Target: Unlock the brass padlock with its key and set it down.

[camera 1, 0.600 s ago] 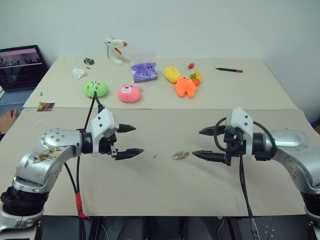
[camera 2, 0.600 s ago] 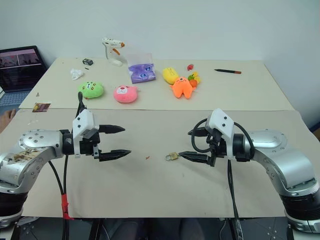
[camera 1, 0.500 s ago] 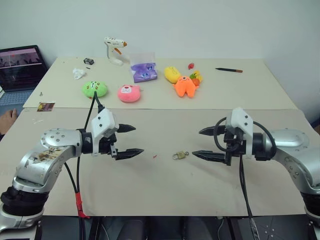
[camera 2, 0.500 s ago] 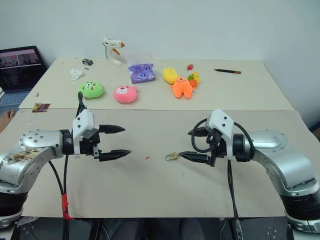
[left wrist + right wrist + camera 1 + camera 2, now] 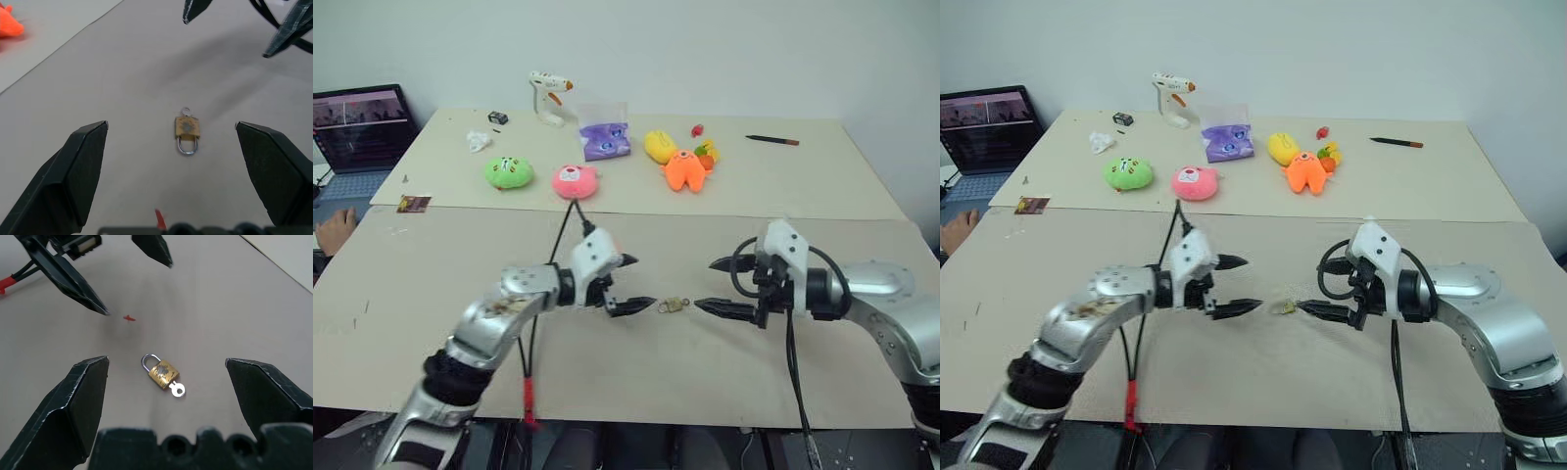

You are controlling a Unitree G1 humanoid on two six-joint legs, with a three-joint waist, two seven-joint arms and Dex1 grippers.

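even, bright, diffuse light across the beige table top (image 5: pixel 724 211), no glare. shadows soft and faint: a pale smear under the small gold-coloured brass padlock (image 5: pixel 163 373), and a wide blurred dark band on the table in the left wrist view. head views sharp except for the moving left arm, and the padlock in the right eye view. in the wrist views the near black fingers (image 5: pixel 80 171) look large and soft-edged, and the orange plush toy (image 5: pixel 9 25) is blurred.

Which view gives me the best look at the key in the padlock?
The right wrist view: the key juts from the brass padlock body, opposite the shackle, unobstructed. The left wrist view shows only its ring beyond the body. In both eye views it is too small to make out.
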